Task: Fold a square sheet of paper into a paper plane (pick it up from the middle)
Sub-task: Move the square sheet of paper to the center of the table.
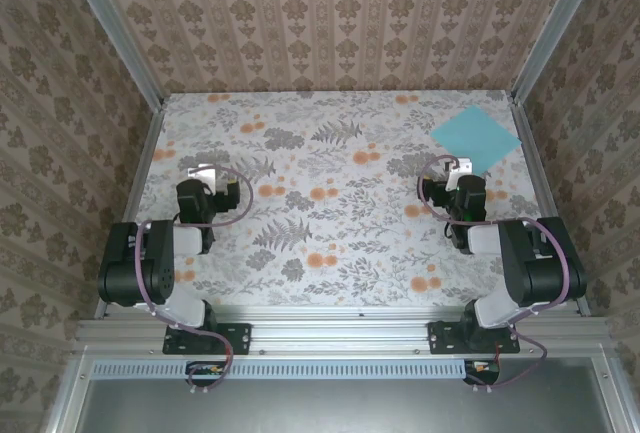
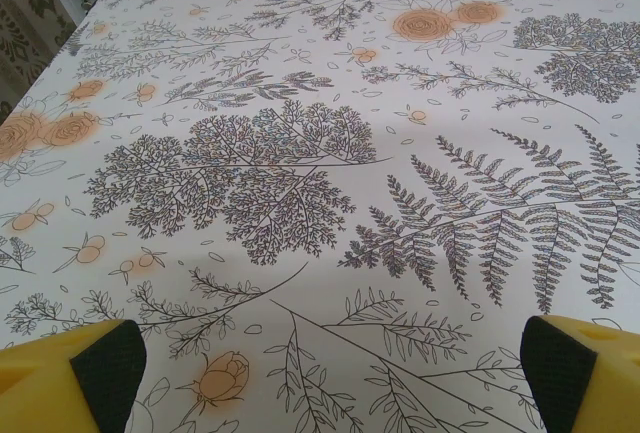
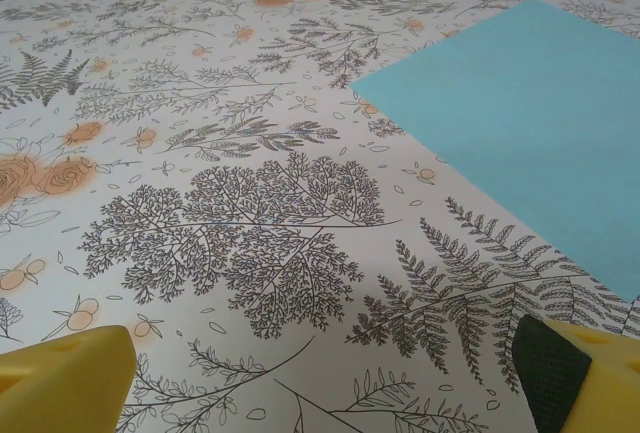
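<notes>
The square sheet of paper [image 1: 476, 137] lies flat and unfolded at the far right of the floral table, light turquoise side up, turned like a diamond. In the right wrist view the sheet [image 3: 540, 123] spreads ahead and to the right of my right gripper [image 3: 325, 378], whose yellow fingertips [image 3: 585, 373] stand wide apart with bare tabletop between them. From above, my right gripper [image 1: 458, 167] sits just short of the sheet's near corner. My left gripper [image 1: 203, 173] rests over the left side of the table, far from the sheet; its fingers [image 2: 85, 368] are open and hold nothing.
Metal rails [image 1: 140, 168] edge the table on both sides, with patterned walls [image 1: 340, 13] behind and beside it. The sheet lies close to the right rail [image 1: 530, 143]. The floral tabletop [image 1: 320, 203] stretches between the two arms.
</notes>
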Motion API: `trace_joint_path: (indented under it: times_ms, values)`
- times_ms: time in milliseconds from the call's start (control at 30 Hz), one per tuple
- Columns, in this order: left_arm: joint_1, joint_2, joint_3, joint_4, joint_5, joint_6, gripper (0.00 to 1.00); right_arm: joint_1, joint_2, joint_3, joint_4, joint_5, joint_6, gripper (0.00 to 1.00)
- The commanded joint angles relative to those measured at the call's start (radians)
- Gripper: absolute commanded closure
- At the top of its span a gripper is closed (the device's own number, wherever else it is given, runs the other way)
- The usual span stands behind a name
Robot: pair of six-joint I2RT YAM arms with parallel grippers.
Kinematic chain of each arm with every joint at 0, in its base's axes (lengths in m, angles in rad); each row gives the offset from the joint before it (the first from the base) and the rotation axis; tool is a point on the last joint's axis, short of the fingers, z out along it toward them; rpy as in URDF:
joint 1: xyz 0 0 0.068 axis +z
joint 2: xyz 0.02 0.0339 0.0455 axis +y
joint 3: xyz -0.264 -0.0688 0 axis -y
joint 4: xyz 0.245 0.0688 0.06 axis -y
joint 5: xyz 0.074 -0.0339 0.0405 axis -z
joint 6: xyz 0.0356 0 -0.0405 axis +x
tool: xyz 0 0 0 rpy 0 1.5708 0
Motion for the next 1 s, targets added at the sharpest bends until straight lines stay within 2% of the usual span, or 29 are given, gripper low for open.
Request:
trace_joint_path:
  times_ms: [0,867,967]
  values:
    - [0.001,-0.015,0.014,0.028,0.015,0.022,0.0,-0.004,-0.003,0.018,0.024,0.001,-0.008,0.0]
    - [0.007,-0.021,0.01,0.032,0.023,0.016,0.0,-0.012,-0.012,0.002,0.045,-0.018,0.0,0.0]
    - [0.003,-0.085,0.024,-0.042,0.016,0.02,0.0,-0.014,-0.071,0.01,-0.014,-0.007,0.004,0.0]
